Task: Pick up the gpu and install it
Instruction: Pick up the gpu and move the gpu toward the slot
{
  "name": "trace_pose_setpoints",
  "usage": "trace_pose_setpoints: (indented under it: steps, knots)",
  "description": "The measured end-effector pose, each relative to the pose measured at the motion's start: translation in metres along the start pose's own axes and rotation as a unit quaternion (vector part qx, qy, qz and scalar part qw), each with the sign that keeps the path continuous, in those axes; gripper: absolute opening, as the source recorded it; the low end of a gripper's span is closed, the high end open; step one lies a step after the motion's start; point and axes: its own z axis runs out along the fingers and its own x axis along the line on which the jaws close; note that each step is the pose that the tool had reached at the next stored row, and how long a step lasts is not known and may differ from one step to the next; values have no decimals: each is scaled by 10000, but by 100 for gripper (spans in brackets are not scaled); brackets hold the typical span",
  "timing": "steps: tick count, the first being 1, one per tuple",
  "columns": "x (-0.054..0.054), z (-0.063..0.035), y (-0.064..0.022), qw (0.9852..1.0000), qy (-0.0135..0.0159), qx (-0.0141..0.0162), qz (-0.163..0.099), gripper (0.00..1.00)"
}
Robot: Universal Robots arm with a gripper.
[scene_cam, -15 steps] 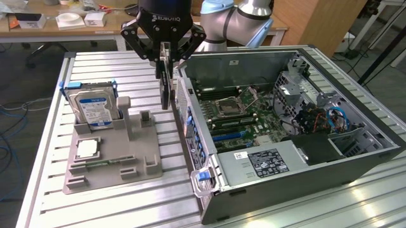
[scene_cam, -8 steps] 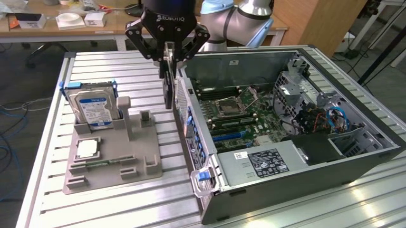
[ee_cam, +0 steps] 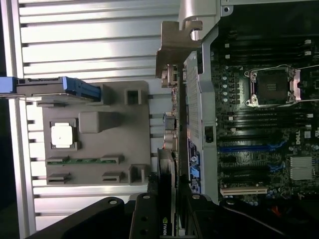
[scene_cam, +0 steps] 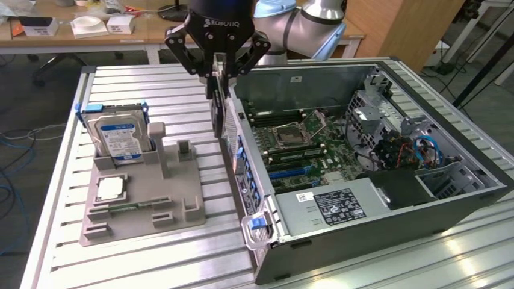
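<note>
Clenched with the pincer [scene_cam: 216,73] on the graphics card [scene_cam: 218,114]; held straight below it, long side apparently pointing down, just beside the back wall of the computer case [scene_cam: 241,162], motherboard [scene_cam: 321,144] past that wall.

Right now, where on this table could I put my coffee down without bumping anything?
Bare table lies beyond the hard drive, toward the far edge, and along the near edge in front of the tray. Crowded: the gap between tray and case, where the tool holds the gpu.
</note>
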Motion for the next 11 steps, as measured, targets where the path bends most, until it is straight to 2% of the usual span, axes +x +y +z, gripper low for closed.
trace_pose_setpoints:
  steps: [11]
  knots:
    - [-104, -4, 8, 10000, 0, 0, 0, 26]
